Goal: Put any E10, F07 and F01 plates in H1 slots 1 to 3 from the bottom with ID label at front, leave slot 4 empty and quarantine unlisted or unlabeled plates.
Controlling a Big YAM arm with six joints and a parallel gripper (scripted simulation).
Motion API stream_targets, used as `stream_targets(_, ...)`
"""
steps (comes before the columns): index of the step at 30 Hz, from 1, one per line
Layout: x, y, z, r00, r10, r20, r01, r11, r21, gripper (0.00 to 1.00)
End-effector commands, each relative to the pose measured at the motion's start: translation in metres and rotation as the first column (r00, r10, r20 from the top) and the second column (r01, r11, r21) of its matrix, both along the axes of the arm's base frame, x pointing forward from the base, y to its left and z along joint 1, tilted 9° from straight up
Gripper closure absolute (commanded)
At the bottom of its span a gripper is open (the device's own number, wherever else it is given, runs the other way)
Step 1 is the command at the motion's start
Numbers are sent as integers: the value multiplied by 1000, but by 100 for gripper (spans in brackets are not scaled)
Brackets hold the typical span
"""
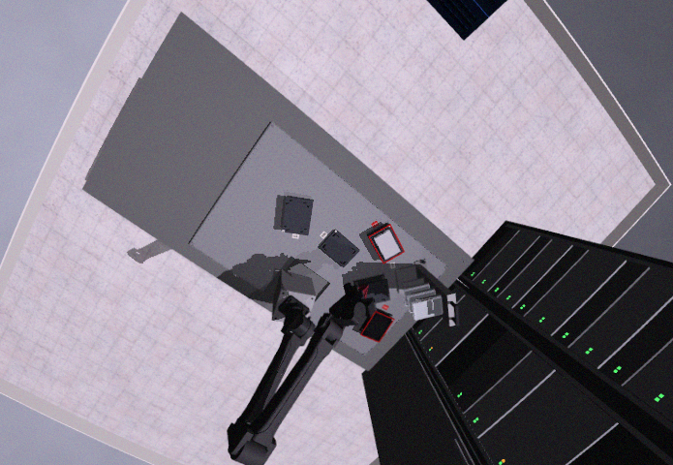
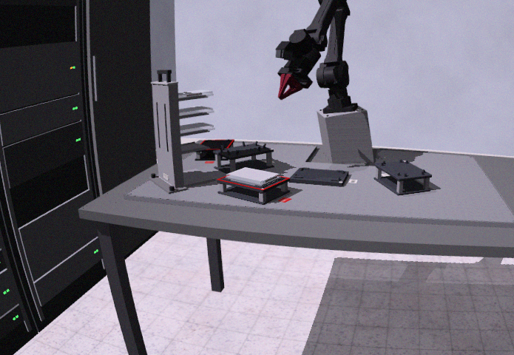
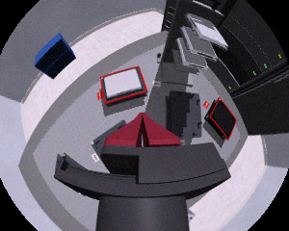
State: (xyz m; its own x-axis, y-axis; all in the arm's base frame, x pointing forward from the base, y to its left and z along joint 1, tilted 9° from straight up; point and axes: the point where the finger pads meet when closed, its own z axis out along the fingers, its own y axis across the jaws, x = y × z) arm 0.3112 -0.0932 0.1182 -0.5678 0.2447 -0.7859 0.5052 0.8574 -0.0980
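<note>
The hotel (image 2: 167, 125) stood at the left end of the table (image 2: 265, 225), its four shelves pointing toward the arm. Pale plates lay on the upper shelves (image 2: 197, 95), but their front labels were too small to read in any view. Just beside the hotel, a white plate (image 2: 251, 175) sat flat in the red-framed quarantine nest (image 2: 261, 187) nearest the table edge. The second red-framed nest (image 2: 217, 144), behind the hotel, looked free. Between the two stood a dark raised nest (image 2: 245, 151), then a low flat one (image 2: 319, 176) and another raised one (image 2: 401, 170) further right.

The gripper (image 2: 285, 89) hung high above the table, well apart from everything, tilted down toward the hotel. The red jaws were fully closed and held nothing.

I judge that the step in hand was an approach to the hotel front. To do it well, the arm should open the jaws before coming near, descend to the level of one shelf, and enter straight along that shelf, so that the plates above and below are not touched. The labels should be checked first, because a wrong pick costs an extra move.
</note>
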Motion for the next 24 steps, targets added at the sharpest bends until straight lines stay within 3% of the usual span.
stream_targets(1,2,-14,13,998,-27,61,27,1000,-4,100)
stream_targets(11,-1,-41,24,997,-26,73,27,1000,-13,100)
stream_targets(17,7,-66,48,994,-24,103,28,999,-30,100)
stream_targets(24,-1,-83,50,995,-24,98,28,999,-36,100)
